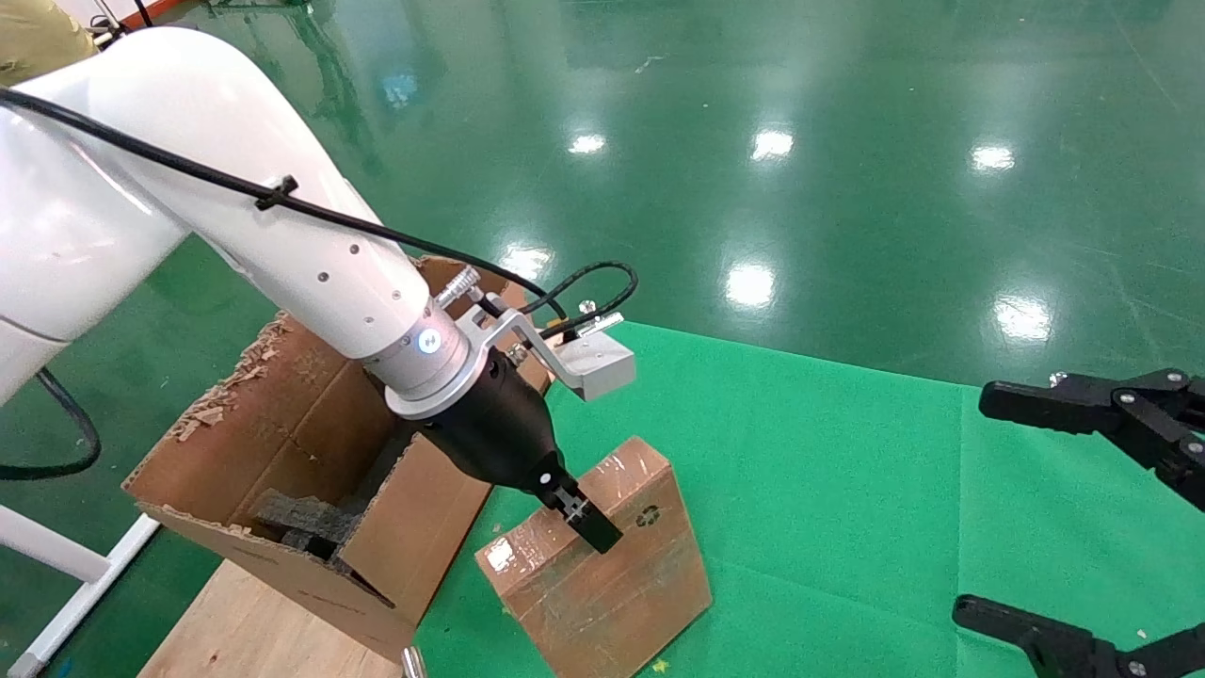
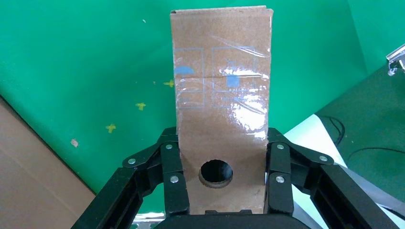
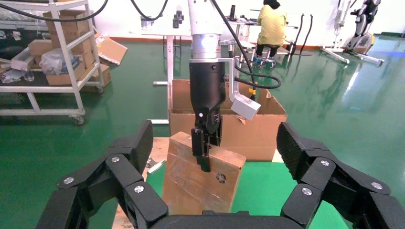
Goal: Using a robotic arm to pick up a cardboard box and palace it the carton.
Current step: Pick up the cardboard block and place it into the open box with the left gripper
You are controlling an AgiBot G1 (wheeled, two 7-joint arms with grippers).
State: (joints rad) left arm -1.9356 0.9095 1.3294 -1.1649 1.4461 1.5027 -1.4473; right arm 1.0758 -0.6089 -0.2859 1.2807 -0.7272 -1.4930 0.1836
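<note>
The cardboard box, slim, brown and wrapped in shiny tape, stands tilted over the green cloth, just right of the carton. My left gripper, on the white robotic arm, is shut on the box's upper end. In the left wrist view both fingers press the box on either side of its round hole. I cannot tell whether its lower end touches the cloth. The carton has ragged flaps and black foam inside. My right gripper hangs open at the far right, facing the box.
The carton rests on a wooden board at the left edge of the green cloth. Shiny green floor lies beyond. In the right wrist view a shelf rack with boxes and a seated person are far behind.
</note>
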